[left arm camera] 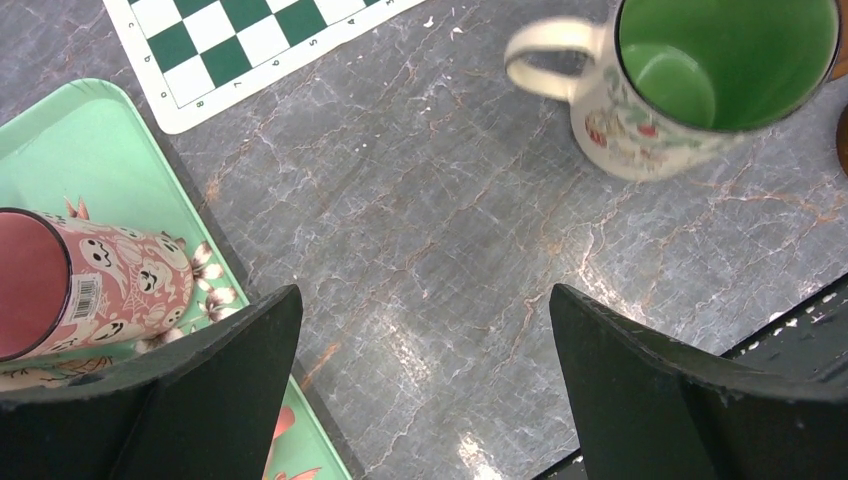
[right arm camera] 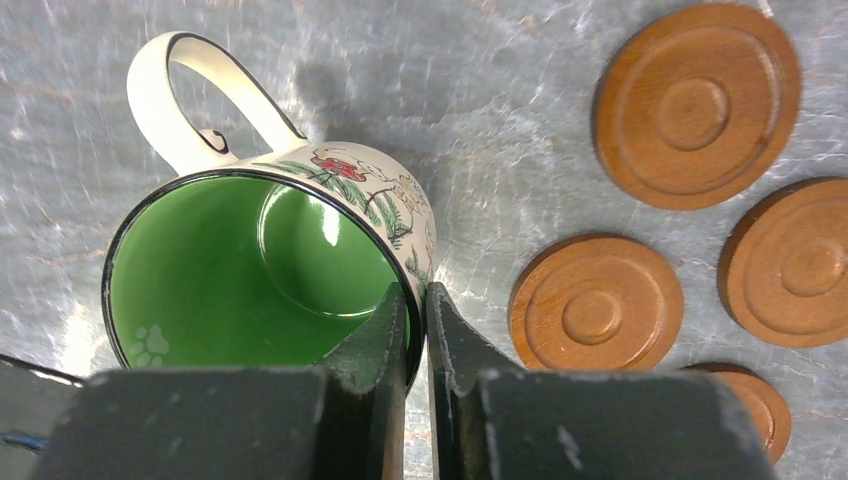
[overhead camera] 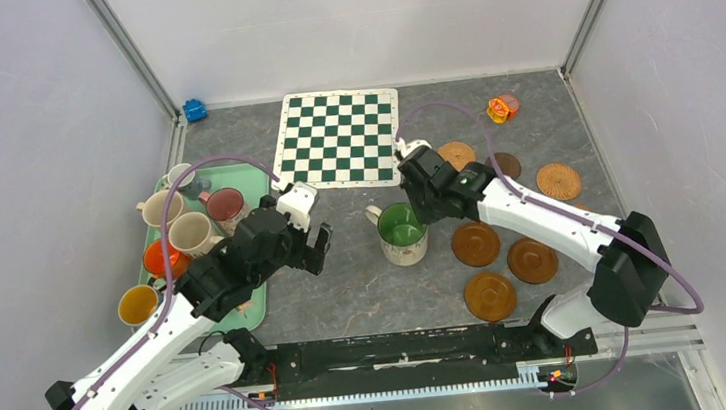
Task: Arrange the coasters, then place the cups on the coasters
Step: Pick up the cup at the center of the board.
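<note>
A green-lined patterned cup (overhead camera: 403, 231) (left arm camera: 700, 80) (right arm camera: 250, 270) is held in the air above the table's middle. My right gripper (overhead camera: 418, 216) (right arm camera: 418, 310) is shut on its right rim, one finger inside and one outside. Three brown wooden coasters (overhead camera: 475, 243) (overhead camera: 532, 260) (overhead camera: 489, 295) lie just right of it, seen close in the right wrist view (right arm camera: 597, 303). Further back lie one more wooden coaster (overhead camera: 456, 154) and two woven ones (overhead camera: 559, 181). My left gripper (overhead camera: 315, 245) (left arm camera: 425, 295) hangs open and empty over bare table beside the tray. Several cups (overhead camera: 191, 235) stand on the tray, a pink one (left arm camera: 100, 290) nearest.
The mint-green tray (overhead camera: 251, 181) (left arm camera: 90, 160) sits at the left. A green-and-white chequered mat (overhead camera: 337, 137) (left arm camera: 250, 40) lies at the back centre. A small orange toy (overhead camera: 502, 108) and a blue toy (overhead camera: 194, 110) rest near the back wall.
</note>
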Tool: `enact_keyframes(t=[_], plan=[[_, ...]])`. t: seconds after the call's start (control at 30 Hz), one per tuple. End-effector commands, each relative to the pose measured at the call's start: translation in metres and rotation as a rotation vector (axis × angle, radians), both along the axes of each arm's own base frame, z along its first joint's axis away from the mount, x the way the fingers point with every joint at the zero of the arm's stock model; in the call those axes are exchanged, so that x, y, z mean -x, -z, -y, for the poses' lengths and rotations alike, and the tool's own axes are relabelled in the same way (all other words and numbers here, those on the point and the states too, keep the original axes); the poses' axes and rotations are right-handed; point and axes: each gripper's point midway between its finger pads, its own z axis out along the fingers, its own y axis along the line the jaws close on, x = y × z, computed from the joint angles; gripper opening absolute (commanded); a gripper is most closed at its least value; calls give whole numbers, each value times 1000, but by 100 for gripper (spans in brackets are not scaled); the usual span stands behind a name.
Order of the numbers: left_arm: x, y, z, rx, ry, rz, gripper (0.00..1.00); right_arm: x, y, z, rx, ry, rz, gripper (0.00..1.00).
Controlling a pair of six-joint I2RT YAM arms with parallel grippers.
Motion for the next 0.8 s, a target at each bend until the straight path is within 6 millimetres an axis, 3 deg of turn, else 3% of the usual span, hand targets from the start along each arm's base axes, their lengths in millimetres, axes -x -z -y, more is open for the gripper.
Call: enact_keyframes(t=[0.0, 0.1, 0.23, 0.6, 0.77], plan=[[-1, -3, -4, 12, -29, 13, 100, -42, -80, 3, -189, 126, 172, 0], [-5, -3, -10, 0, -65, 25, 100, -57, -97, 27, -208, 154, 202, 0], [-4, -2, -10, -6, -68, 18, 100, -79, -112, 91, -137, 284, 262, 0], [-8, -4, -14, -9, -96, 34, 100, -101, -114, 266, -74, 747, 325, 0], [-9, -2, -15, -11, -103, 36, 100, -101, -110, 313, -118, 933, 382, 0]])
